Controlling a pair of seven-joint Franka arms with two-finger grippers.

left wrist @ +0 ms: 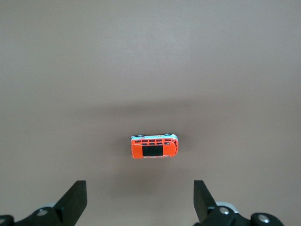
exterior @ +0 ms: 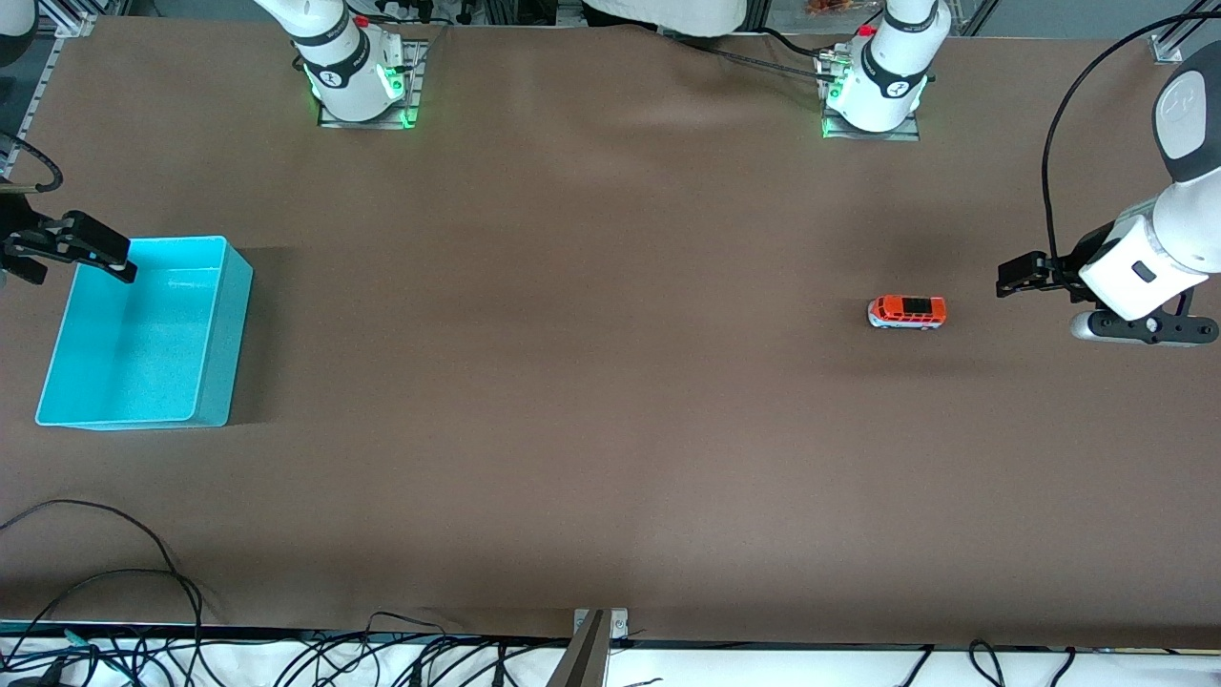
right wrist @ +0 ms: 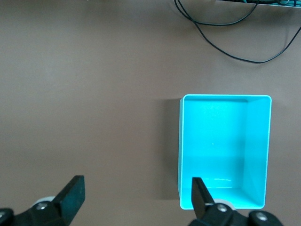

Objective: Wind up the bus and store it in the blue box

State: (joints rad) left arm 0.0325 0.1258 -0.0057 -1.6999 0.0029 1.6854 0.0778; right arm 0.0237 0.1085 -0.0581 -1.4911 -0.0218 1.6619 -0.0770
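Observation:
The bus, a small toy with an orange roof and a dark roof panel, stands on the brown table toward the left arm's end. In the left wrist view the bus lies ahead of the open, empty left gripper. In the front view the left gripper hangs over the table beside the bus. The blue box sits empty at the right arm's end. The right gripper is open and empty over the box's corner. In the right wrist view one of the fingers of the right gripper overlaps the box's wall.
Black cables lie along the table's front edge and also show in the right wrist view. The two arm bases stand along the table's farthest edge from the camera. Wide bare tabletop separates the bus and the box.

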